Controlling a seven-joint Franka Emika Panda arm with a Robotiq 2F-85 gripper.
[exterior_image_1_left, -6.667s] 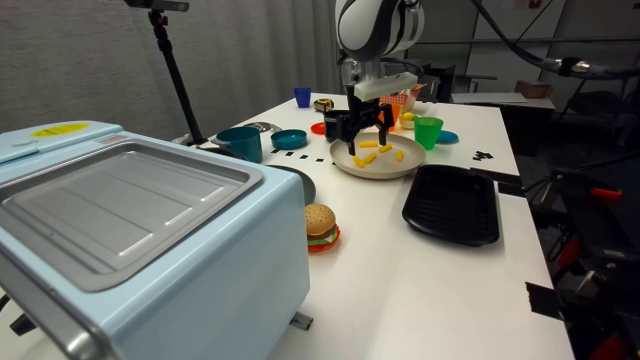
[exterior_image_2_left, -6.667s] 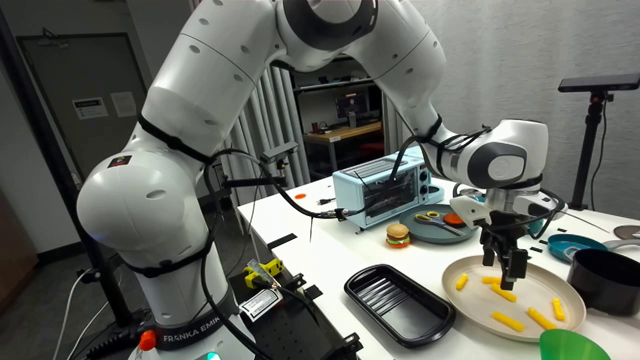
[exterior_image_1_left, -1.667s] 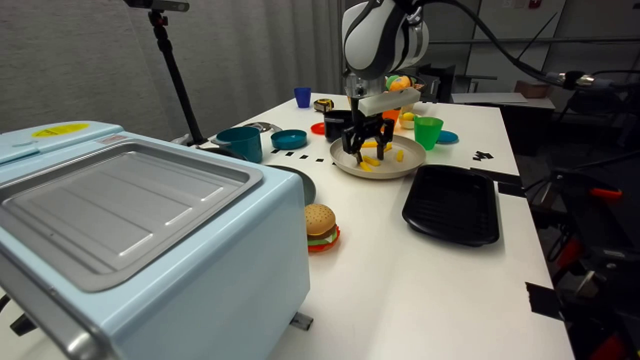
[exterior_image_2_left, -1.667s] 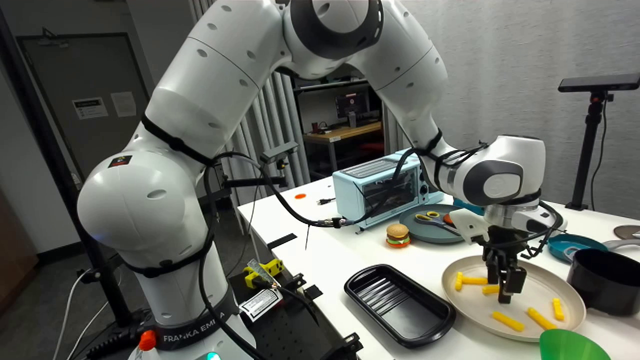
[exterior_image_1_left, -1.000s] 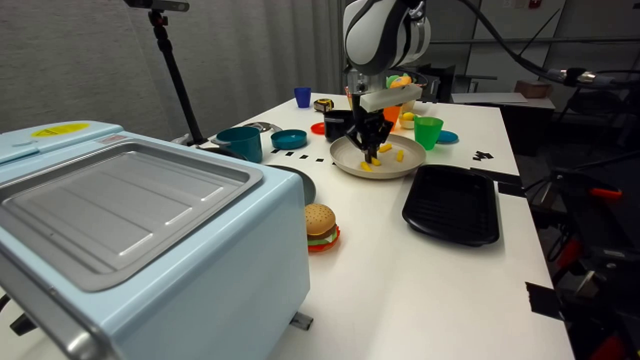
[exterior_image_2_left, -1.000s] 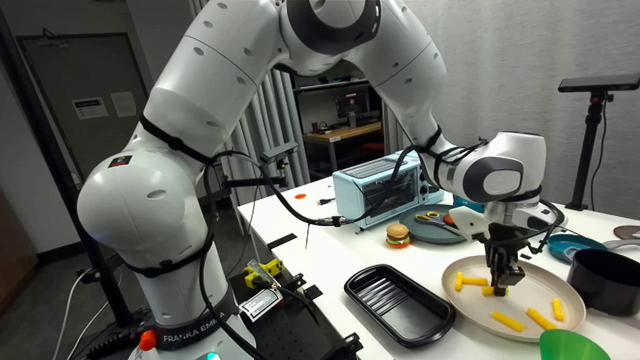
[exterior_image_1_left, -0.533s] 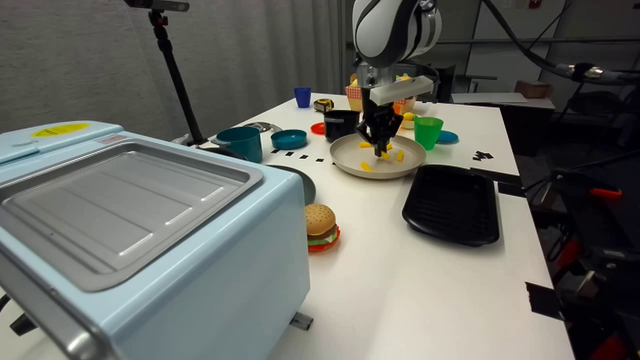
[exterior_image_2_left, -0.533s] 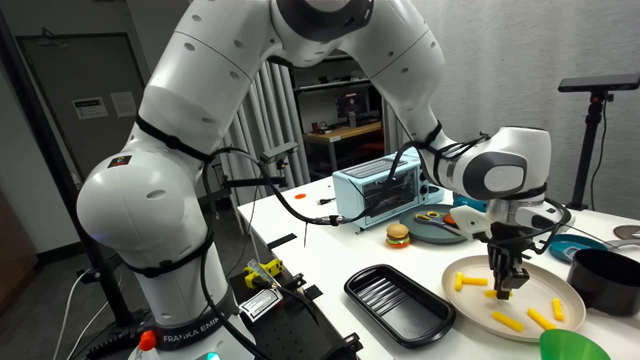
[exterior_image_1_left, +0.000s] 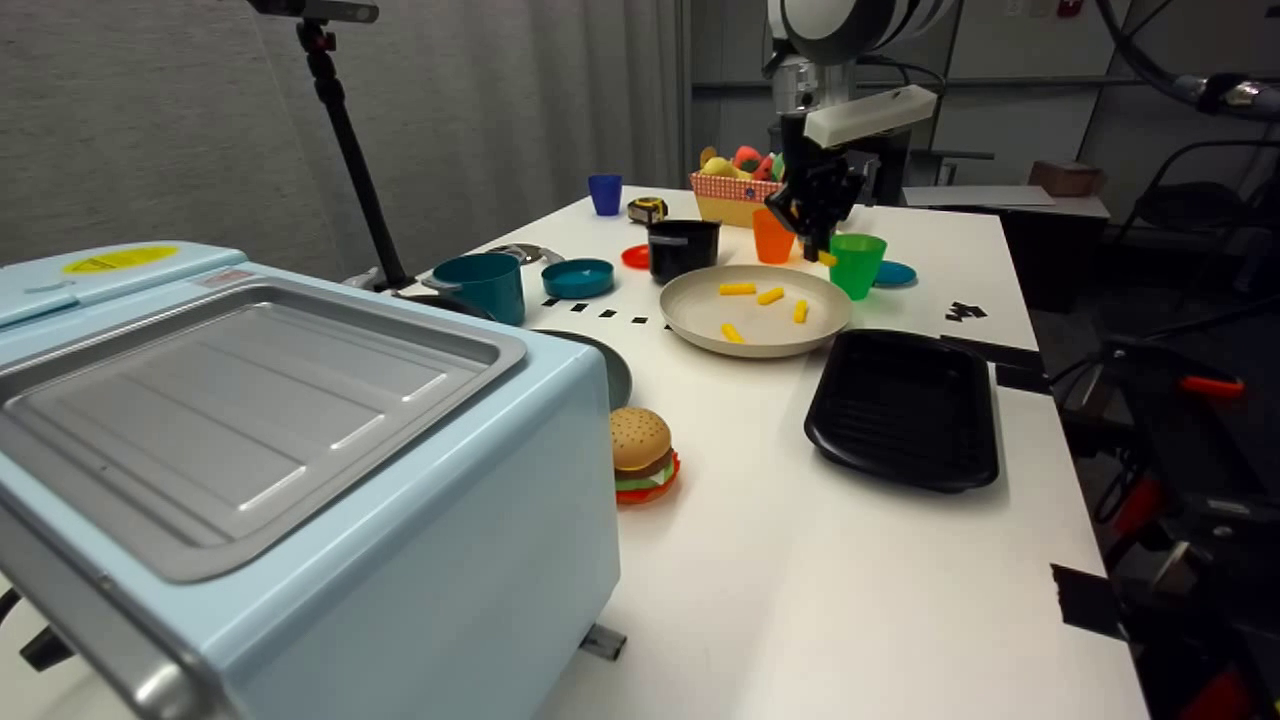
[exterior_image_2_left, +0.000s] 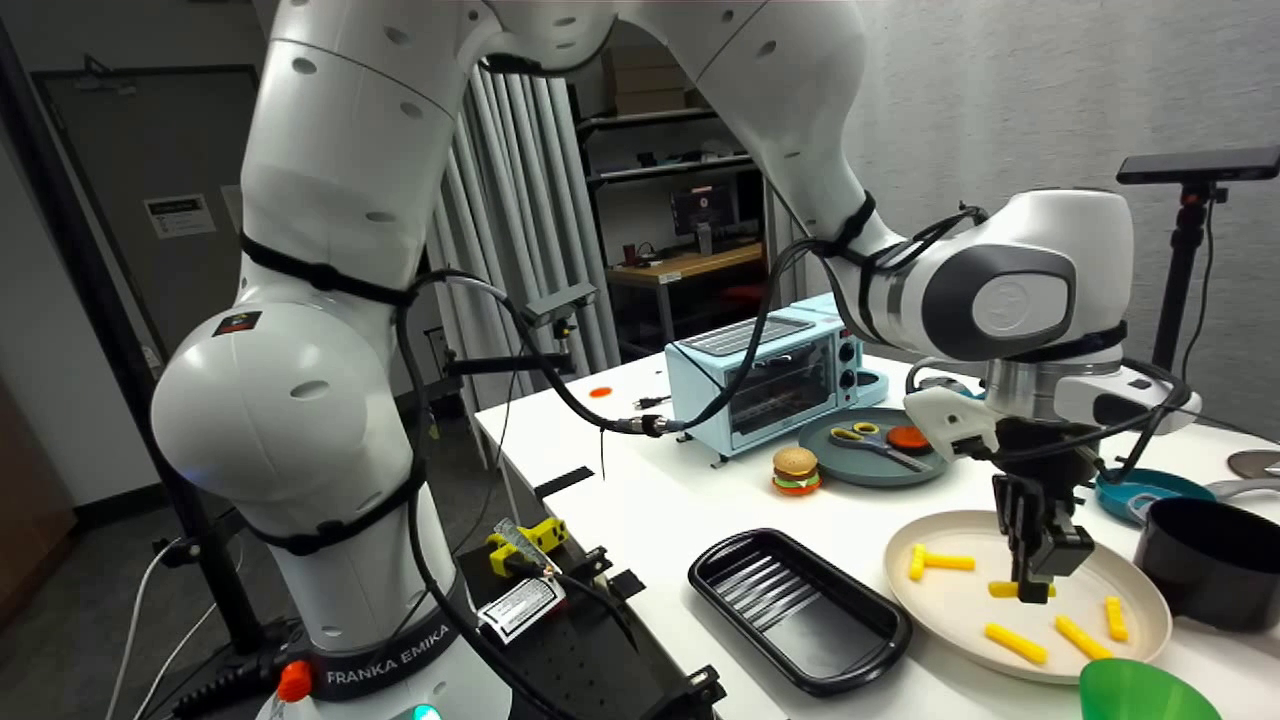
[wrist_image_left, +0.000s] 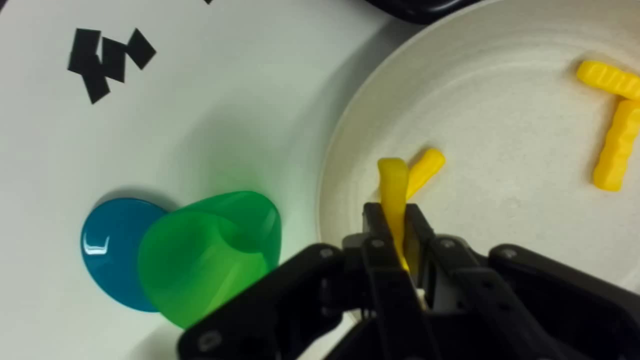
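The gripper pinched a yellow fry above the plate, one end projecting beyond the fingertips; a green cup stood left in the wrist view. Sound handling probably demanded firm pressure and clearance over plate and cup.

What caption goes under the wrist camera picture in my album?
The gripper pinches a yellow stick, more sticks lying on the pale plate, a green cup nearby.

Six yellow sticks join three cups, two large plates, one burger — plus one baking tray and one toaster oven.
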